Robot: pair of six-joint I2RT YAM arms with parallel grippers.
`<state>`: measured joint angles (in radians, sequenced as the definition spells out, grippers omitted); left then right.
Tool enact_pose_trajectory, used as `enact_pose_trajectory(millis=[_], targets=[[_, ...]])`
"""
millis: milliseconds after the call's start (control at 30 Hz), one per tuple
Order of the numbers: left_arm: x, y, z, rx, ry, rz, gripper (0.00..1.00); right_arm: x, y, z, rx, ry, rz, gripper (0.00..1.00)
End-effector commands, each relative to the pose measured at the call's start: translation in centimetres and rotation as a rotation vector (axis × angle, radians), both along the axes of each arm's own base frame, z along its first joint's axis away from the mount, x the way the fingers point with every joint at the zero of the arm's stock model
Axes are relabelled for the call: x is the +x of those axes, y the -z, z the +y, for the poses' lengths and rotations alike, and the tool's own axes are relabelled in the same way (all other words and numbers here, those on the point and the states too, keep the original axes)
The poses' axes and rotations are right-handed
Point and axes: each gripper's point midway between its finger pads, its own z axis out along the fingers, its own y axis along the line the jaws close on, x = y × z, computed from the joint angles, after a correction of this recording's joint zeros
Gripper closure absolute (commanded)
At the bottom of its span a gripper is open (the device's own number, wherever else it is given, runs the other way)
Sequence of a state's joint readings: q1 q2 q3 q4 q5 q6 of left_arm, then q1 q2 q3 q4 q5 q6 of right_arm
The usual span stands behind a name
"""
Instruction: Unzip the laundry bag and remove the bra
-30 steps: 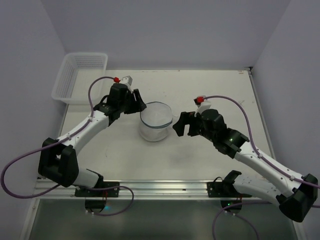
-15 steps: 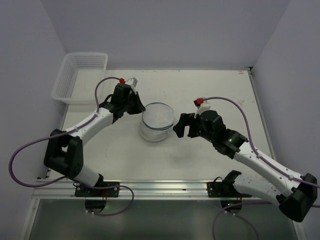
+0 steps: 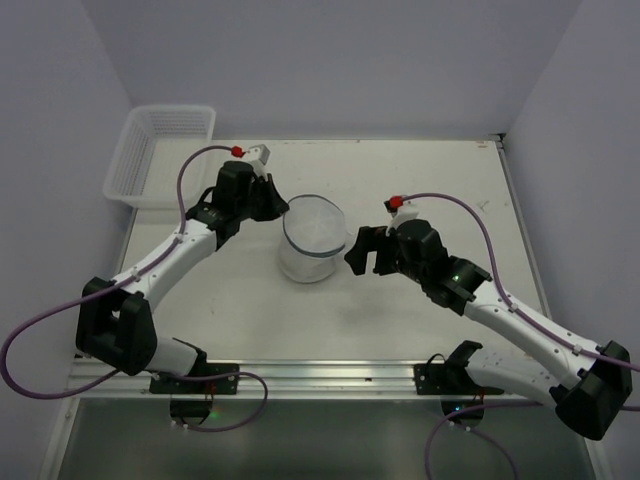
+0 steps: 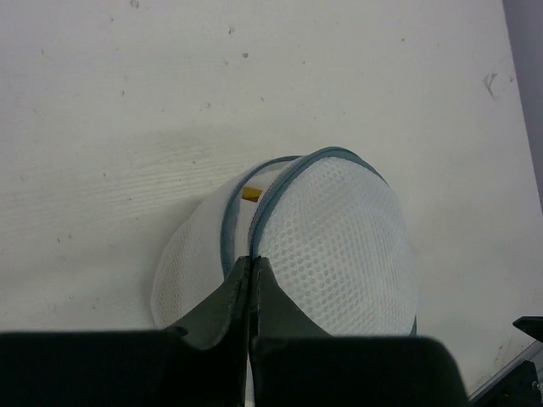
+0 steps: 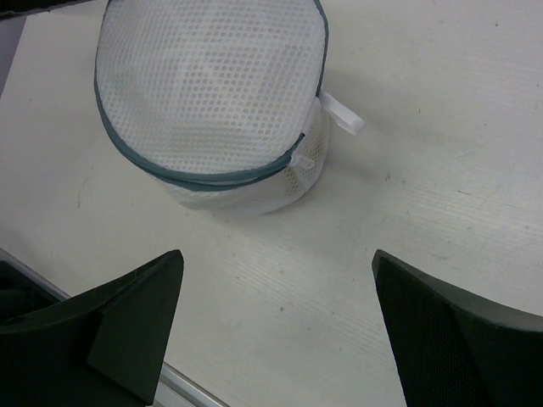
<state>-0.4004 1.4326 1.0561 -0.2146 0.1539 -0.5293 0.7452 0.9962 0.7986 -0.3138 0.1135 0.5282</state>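
Observation:
The laundry bag [image 3: 312,240] is a round white mesh pouch with a grey-blue zipper around its rim, standing mid-table. In the left wrist view the laundry bag [image 4: 339,246] shows its zipper parted a little, with a small yellow bit [image 4: 251,193] in the gap. My left gripper [image 3: 280,208] [image 4: 252,259] is shut, pinched on the zipper line at the bag's left rim; the pull is hidden between the fingers. My right gripper [image 3: 360,250] [image 5: 276,259] stands wide open just right of the laundry bag [image 5: 212,93], touching nothing. The bra is hidden.
A white slatted plastic basket [image 3: 160,150] sits at the back left corner. A white fabric tab [image 5: 344,114] sticks out of the bag's side toward my right gripper. The metal rail [image 3: 300,375] runs along the near edge.
My left gripper has closed from open onto the bag's zipper line and shifted slightly at the rim. The right arm has barely moved.

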Motion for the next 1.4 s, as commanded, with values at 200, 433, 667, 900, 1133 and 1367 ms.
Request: enact_pose_trajectory(millis=[200,433,667,900,1133,1367], targets=[[-0.4,-7.9,-1.5,-0.073,0.084,-0.192,0.93,1.0,-4.1,-0.8,0.073,0.070,-0.111,0.05],[-2.8,-8.4,-5.7,-0.161,0.184,-0.146,0.89,0.9,-6.2,-3.1,0.153,0.195,-0.167,0.05],[-4.5,-7.6,-13.0,-0.209,0.301,-0.123,0.66,0.0,-8.2,-6.3,0.231,0.306,-0.256,0.01],[-8.1,-6.0,-20.7,-0.187,0.452,-0.090,0.46,-1.0,-7.3,-9.1,0.263,0.412,-0.261,0.01],[-8.9,-7.6,-21.7,-0.196,0.409,-0.122,0.43,-1.5,-6.9,-10.1,0.270,0.439,-0.264,0.01],[-4.4,-8.6,-11.1,-0.043,0.041,-0.162,0.16,-1.3,-6.8,-9.1,0.221,0.386,-0.254,0.01]])
